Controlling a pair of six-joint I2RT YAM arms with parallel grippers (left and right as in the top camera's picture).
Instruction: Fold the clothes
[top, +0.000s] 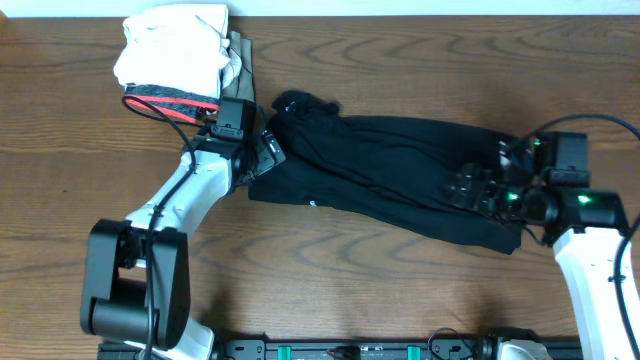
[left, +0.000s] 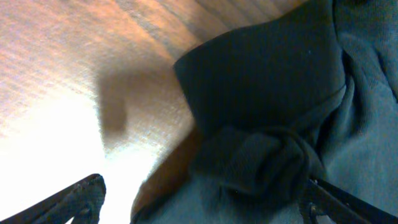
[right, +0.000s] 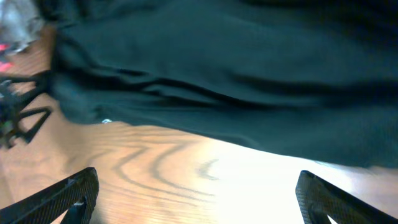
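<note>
The clothes, a black shirt (top: 390, 170), lie folded into a long band slanting from upper left to lower right across the wooden table (top: 400, 290). A tiny white logo (right: 106, 121) shows near its lower edge. My left gripper (top: 268, 150) stands at the shirt's left end. In the left wrist view the left gripper (left: 205, 208) is open, its fingers wide apart over a bunched knot of black cloth (left: 267, 155), pinching nothing. My right gripper (top: 472, 187) hovers at the shirt's right end. In the right wrist view the right gripper (right: 199, 199) is open over bare wood, beside the shirt's edge (right: 236, 74).
A stack of folded garments (top: 175, 50), white on top with a red-trimmed grey one beneath, sits at the back left, close behind the left arm (top: 190, 195). The table's rear edge runs just behind the stack.
</note>
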